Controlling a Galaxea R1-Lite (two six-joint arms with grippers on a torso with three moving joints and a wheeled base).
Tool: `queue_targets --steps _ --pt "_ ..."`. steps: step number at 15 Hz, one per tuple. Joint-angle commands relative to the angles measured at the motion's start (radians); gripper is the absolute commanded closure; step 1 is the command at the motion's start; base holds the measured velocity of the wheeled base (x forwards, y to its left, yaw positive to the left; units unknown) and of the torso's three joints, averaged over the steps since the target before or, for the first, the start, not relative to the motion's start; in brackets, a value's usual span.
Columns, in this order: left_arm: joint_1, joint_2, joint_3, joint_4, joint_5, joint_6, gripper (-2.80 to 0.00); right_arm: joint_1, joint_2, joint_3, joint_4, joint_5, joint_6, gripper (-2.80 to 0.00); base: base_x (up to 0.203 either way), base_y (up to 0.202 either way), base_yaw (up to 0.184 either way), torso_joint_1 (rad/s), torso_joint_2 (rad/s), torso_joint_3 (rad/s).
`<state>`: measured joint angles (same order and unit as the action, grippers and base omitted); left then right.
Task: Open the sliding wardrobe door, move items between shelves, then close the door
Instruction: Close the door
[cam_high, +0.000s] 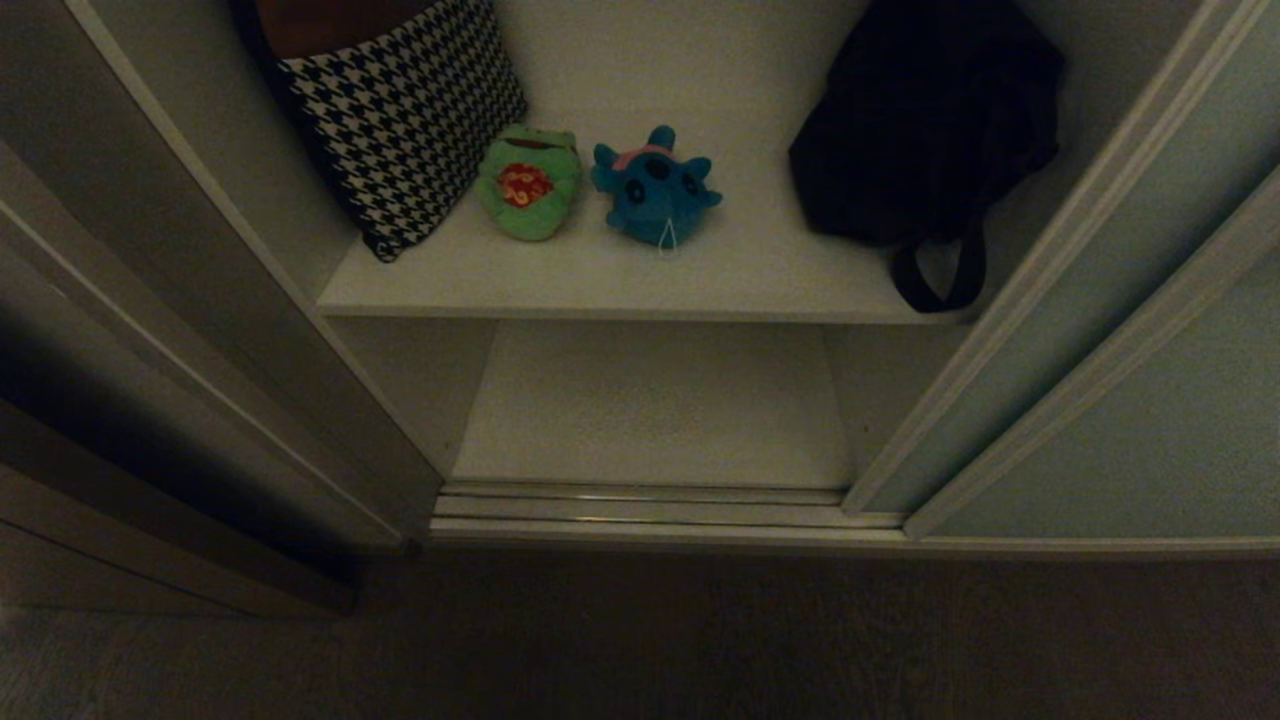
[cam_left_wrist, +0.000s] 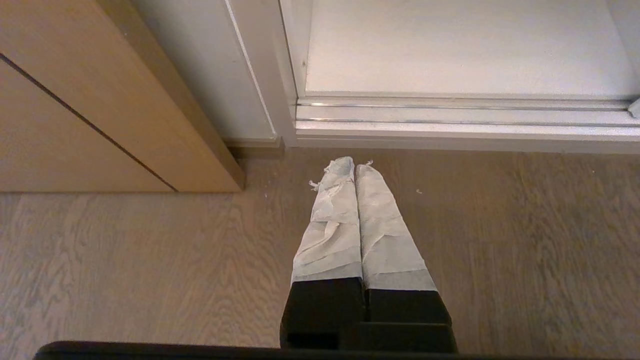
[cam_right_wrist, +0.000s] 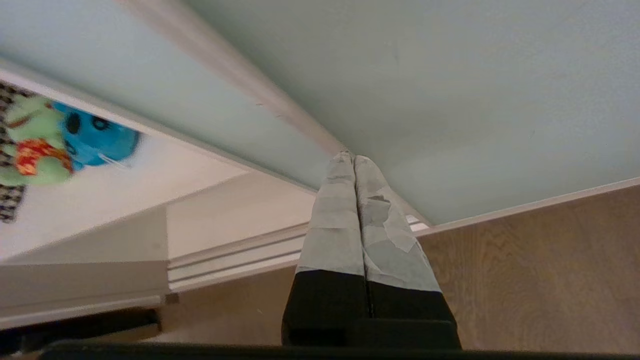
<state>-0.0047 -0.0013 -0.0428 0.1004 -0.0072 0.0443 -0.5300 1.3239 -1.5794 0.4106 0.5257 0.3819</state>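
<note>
The sliding wardrobe door (cam_high: 1130, 330) stands slid to the right, so the compartment is open. A teal-blue plush toy (cam_high: 655, 190) lies on the upper shelf (cam_high: 620, 290), also seen in the right wrist view as the blue plush (cam_right_wrist: 97, 140). The lower shelf (cam_high: 650, 410) is bare. My right gripper (cam_right_wrist: 354, 157) is shut and holds nothing. Its tips sit close to the slim frame strip of the door (cam_right_wrist: 450, 100); I cannot tell if they touch. My left gripper (cam_left_wrist: 350, 167) is shut and empty over the wooden floor before the track. Neither arm shows in the head view.
A green plush (cam_high: 528, 185) lies just left of the blue one. A houndstooth pillow (cam_high: 400, 110) leans at the shelf's left and a black bag (cam_high: 920, 120) sits at its right. The metal door track (cam_high: 640, 505) runs along the floor. A wooden cabinet (cam_left_wrist: 75, 100) stands left.
</note>
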Motion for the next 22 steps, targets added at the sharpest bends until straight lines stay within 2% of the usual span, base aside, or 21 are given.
queue_targets --steps 1,8,12,16,19,22 --pt "0.000 0.001 0.000 0.001 0.000 0.000 0.00 0.004 0.023 0.001 0.002 0.003 0.000 0.00 0.000 0.000 0.000 0.000 0.00 0.000" --pt "0.000 0.001 0.000 0.001 0.000 0.000 0.00 0.026 0.063 -0.002 -0.040 0.000 -0.019 0.00 0.000 0.000 0.000 0.000 0.00 0.000" --pt "0.000 0.001 0.000 0.001 0.000 0.000 0.00 0.059 0.084 -0.002 -0.069 -0.032 -0.021 0.00 0.000 0.000 0.000 0.000 0.00 0.000" --pt "-0.001 0.001 0.000 0.001 0.000 0.000 0.00 0.059 0.106 -0.004 -0.110 -0.073 -0.020 0.00 0.000 0.000 0.000 0.000 0.00 0.000" --pt "0.000 0.001 0.000 0.001 0.000 0.000 0.00 0.061 0.103 0.007 -0.110 -0.072 -0.020 0.00 0.000 0.000 0.000 0.000 0.00 0.000" --pt "0.000 0.001 0.000 0.001 0.000 0.000 0.00 0.102 0.081 0.020 -0.106 -0.073 -0.023 0.00 0.000 0.000 0.000 0.000 0.00 0.000"
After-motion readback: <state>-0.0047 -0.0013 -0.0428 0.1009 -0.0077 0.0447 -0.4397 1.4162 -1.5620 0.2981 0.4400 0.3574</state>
